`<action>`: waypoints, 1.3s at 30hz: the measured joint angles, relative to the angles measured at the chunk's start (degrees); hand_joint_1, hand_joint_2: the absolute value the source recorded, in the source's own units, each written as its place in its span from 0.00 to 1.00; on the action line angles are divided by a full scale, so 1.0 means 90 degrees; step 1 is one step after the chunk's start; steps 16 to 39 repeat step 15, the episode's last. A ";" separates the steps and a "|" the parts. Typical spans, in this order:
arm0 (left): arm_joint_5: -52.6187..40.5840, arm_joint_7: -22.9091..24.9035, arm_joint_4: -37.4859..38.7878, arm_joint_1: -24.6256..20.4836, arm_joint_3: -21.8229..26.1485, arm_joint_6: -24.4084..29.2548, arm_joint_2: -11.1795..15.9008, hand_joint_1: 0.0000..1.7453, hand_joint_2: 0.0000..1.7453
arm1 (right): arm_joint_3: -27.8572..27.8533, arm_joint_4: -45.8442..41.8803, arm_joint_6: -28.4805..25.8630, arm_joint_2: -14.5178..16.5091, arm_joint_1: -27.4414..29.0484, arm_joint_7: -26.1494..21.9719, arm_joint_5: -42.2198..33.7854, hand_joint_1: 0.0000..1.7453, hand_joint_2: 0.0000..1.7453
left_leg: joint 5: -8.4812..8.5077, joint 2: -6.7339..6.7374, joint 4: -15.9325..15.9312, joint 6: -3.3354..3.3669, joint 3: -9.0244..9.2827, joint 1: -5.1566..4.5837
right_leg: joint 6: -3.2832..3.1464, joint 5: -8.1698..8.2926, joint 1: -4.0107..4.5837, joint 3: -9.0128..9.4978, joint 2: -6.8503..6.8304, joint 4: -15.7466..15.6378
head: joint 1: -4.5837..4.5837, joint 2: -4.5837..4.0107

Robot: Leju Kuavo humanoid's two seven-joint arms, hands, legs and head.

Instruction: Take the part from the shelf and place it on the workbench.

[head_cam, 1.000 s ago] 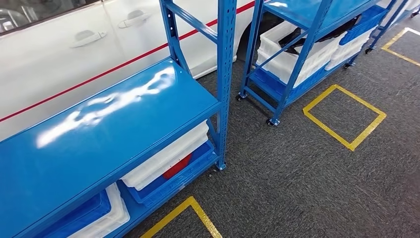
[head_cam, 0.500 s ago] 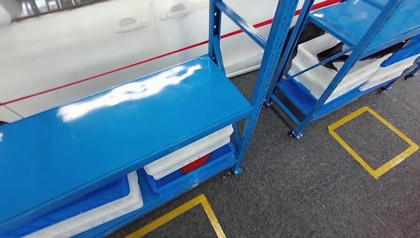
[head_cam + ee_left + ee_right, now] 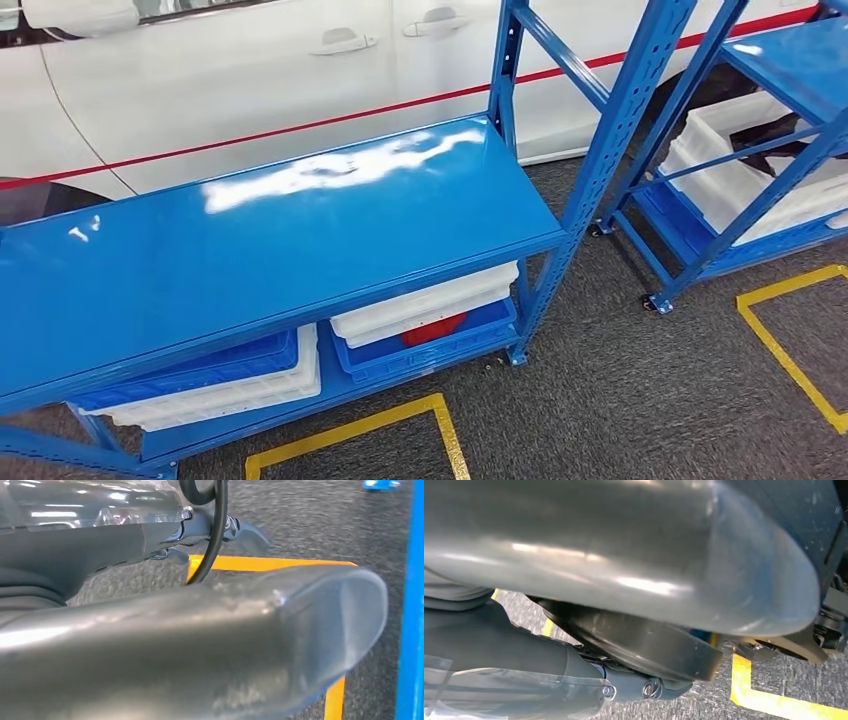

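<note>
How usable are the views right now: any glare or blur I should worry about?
Head view: sharp overall, but white glare streaks across the blue shelf top, and the white car door is bright. Left wrist view: the grey thumb is close and out of focus; the yellow floor tape behind is soft. Right wrist view: a blurred grey thumb with bright highlights.

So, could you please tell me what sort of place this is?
Probably a car plant or workshop parts area: blue steel shelving holding white bins, yellow floor markings, and a white car behind.
</note>
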 joint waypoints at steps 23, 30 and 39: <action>-0.0001 0.0023 0.0007 -0.0001 -0.0010 0.0018 0.0011 0.00 0.00 | 0.0000 -0.0011 0.0000 -0.0042 0.0075 -0.0010 0.0020 0.00 0.00 | 0.0262 0.0514 -0.0597 0.0292 0.0388 -0.0005 | 0.0178 -0.0270 0.0170 0.0079 -0.0630 0.0144 | 0.0007 0.0000; -0.0001 0.0023 0.0007 -0.0001 -0.0010 0.0018 0.0011 0.00 0.00 | 0.0000 -0.0011 0.0000 -0.0042 0.0075 -0.0010 0.0020 0.00 0.00 | 0.0262 0.0514 -0.0597 0.0292 0.0388 -0.0005 | 0.0178 -0.0270 0.0170 0.0079 -0.0630 0.0144 | 0.0007 0.0000; -0.0001 0.0023 0.0007 -0.0001 -0.0010 0.0018 0.0011 0.00 0.00 | 0.0000 -0.0011 0.0000 -0.0042 0.0075 -0.0010 0.0020 0.00 0.00 | 0.0262 0.0514 -0.0597 0.0292 0.0388 -0.0005 | 0.0178 -0.0270 0.0170 0.0079 -0.0630 0.0144 | 0.0007 0.0000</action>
